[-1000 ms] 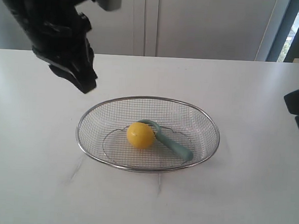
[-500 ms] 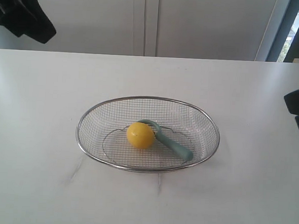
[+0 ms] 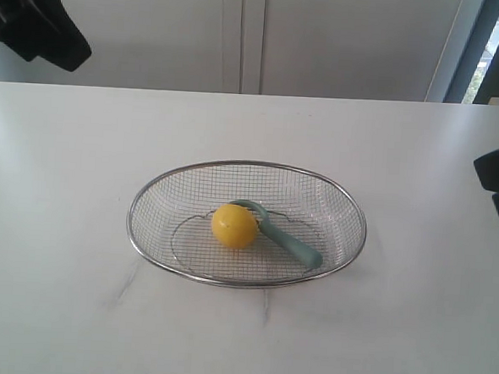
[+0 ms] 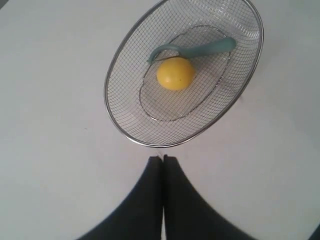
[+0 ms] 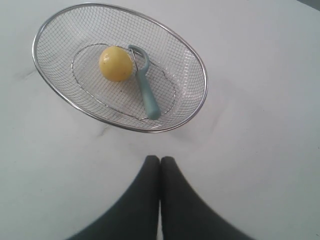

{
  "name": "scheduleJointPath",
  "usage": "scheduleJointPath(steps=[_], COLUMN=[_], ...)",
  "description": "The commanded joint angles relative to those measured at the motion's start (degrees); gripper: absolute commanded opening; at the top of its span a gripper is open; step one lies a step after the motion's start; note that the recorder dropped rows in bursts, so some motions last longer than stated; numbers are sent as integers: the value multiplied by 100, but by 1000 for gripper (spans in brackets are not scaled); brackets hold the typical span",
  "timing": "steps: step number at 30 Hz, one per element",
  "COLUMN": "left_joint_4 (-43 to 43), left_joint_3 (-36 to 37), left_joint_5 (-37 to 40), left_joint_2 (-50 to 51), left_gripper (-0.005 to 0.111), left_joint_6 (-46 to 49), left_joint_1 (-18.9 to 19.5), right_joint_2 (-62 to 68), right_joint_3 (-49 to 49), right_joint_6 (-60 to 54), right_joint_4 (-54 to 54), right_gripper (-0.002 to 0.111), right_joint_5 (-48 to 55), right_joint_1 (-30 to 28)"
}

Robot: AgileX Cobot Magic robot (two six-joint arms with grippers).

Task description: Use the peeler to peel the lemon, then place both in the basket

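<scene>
exterior: lemon and peeler lie touching in the basket on the worktop, so the putting-away looks done. left wrist: left claw pressed together, empty, clear of the basket. right wrist: right claw likewise together, holding nothing.

A second ago my left arm hung well above the table, near the far left side of the basket. Now it has pulled up and away to the far left corner, where only a part of it shows. My left gripper has also brought its jaws fully together.
</scene>
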Motion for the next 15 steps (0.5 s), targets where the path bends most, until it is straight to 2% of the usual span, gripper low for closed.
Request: scheduleJointPath(steps=[1,9,12,15], left_joint_4=[0,0,0,0], left_joint_3=[-17,-17,-17,-17], left_joint_5=[272,259,259,261], left_joint_2=[-65,-65,-65,-65], left_gripper=[0,0,0,0], left_joint_6=[-50,-50,-50,-35], left_joint_1=[11,11,11,11], right_joint_2=[-32,-282,-576,-941], right_joint_3=[25,25,25,25], right_joint_6=[-17,32,114,113], right_joint_4=[-25,121,586,918], right_gripper=[0,0,0,0], right_joint_5=[-83,-242,-816,-1637], right_joint_1=[-35,-35,-145,-561])
